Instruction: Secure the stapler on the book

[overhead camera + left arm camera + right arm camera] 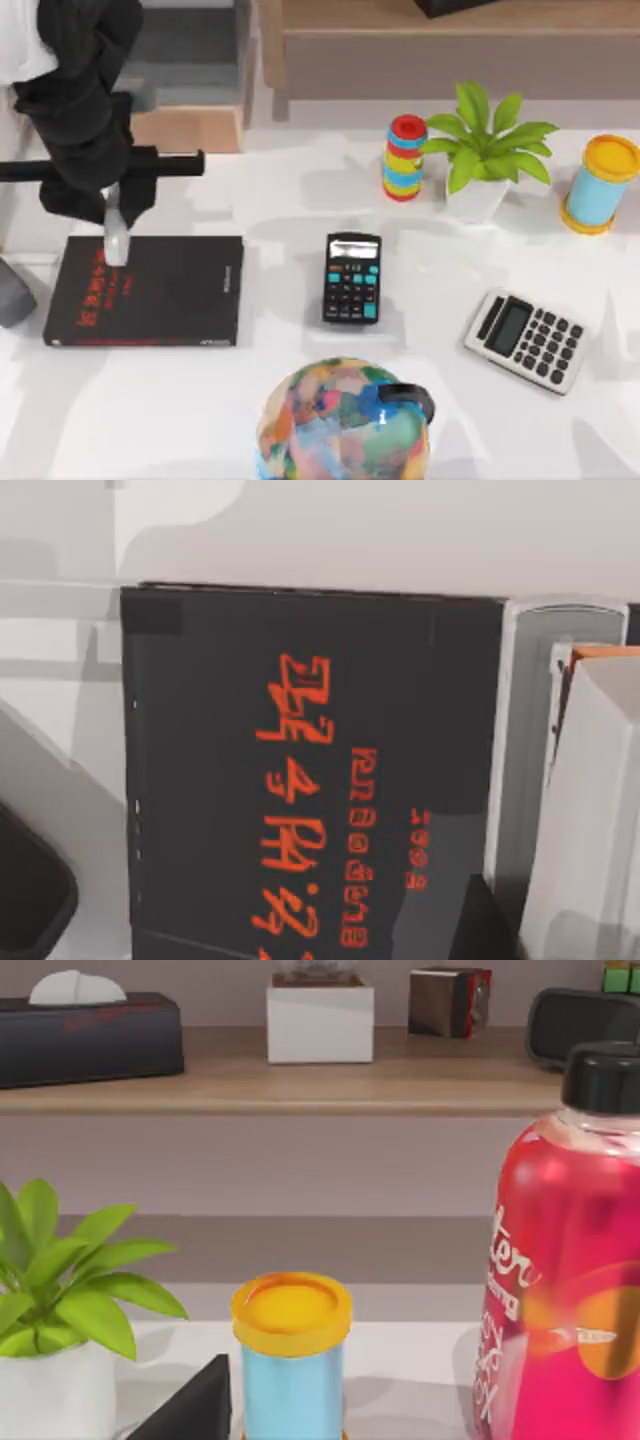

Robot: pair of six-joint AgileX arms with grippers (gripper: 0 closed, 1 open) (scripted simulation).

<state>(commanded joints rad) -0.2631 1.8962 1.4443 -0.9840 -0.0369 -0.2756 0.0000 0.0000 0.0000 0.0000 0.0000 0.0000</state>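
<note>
- The left arm is reaching over the table's left side, and the left gripper (pixel 117 222) is hanging directly above the far-left corner of the book (pixel 170 290).
- The stapler (pixel 116 240) is poking out just below the gripper, its light-grey tip lying over the book's cover near that corner; whether the fingers are clamping it or have let go cannot be told.
- In the left wrist view, the stapler (pixel 520 780) is over the book's (pixel 300 780) cover, right next to the gripper body.
- To the right of the gripper, a black calculator (pixel 352 278) is lying just beside the book.
- Farther right, a striped stacking toy (pixel 404 157), a potted plant (pixel 485 150), a grey calculator (pixel 527 340) and a blue can (pixel 602 185) are sitting well apart from the gripper.
</note>
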